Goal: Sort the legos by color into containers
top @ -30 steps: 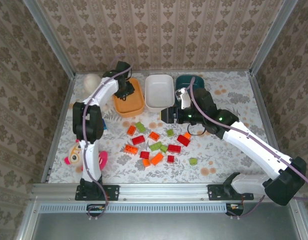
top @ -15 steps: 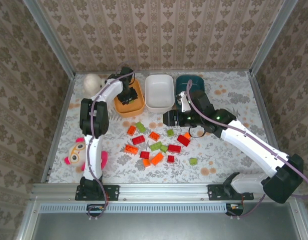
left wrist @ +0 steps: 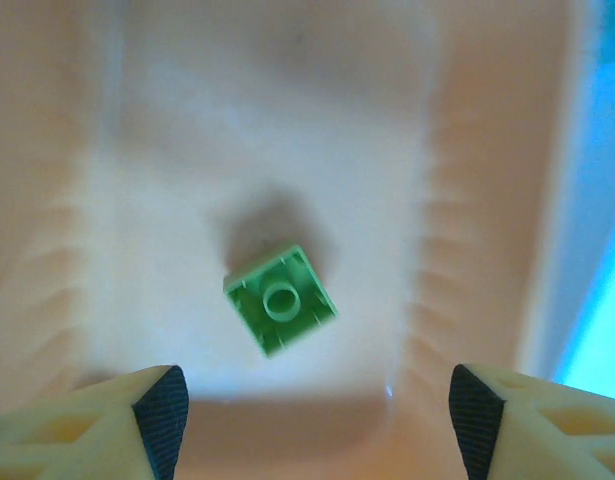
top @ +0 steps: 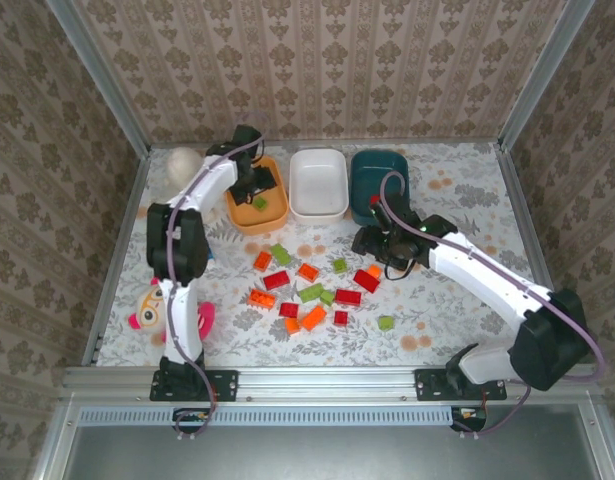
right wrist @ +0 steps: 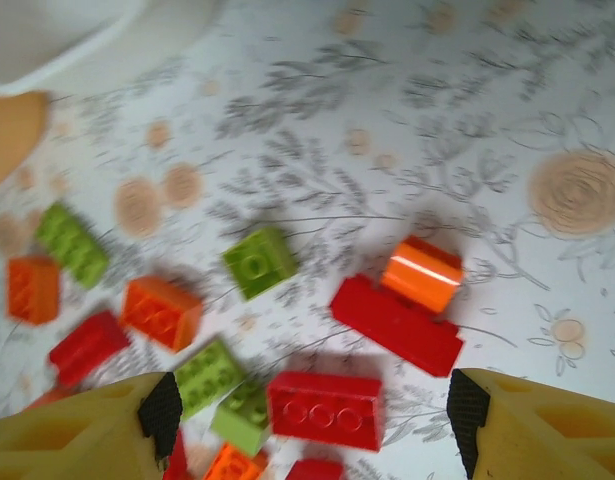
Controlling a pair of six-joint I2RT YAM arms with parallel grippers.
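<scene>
— Left gripper (top: 250, 182), entry one: how is it standing?

— It is hovering over the orange bin (top: 235, 212) at the back left of the table (top: 467, 180). On the left wrist camera its fingertips (left wrist: 162, 415) are standing wide apart and are clasping nothing.

— Entry two: what is that bin holding?

— One light green lego (left wrist: 281, 300) is lying loose on the bin floor, clear of both fingertips.

— Entry three: the right gripper (top: 370, 243)?

— It is hanging over the right side of the loose pile, near the front of the dark teal bin (top: 372, 175). Its jaws are likewise standing open and are gripping nothing. On the right wrist camera a red brick (right wrist: 324, 410) is lying on the table under the gap between them.

— Entry four: the remaining legos?

— Red, orange and light green bricks are lying scattered mid-table, in front of the bins. By the right gripper an orange brick (right wrist: 422, 273) is resting against a long red brick (right wrist: 397, 325), and a green brick (right wrist: 259, 262) is sitting near them on the left. A lone green brick (top: 386, 322) is lying apart from the pile, toward the near right.

— Entry five: the last container?

— The white bin (top: 318, 153) is sitting between the orange bin and the dark teal bin. All three are lining up along the back of the table.
</scene>
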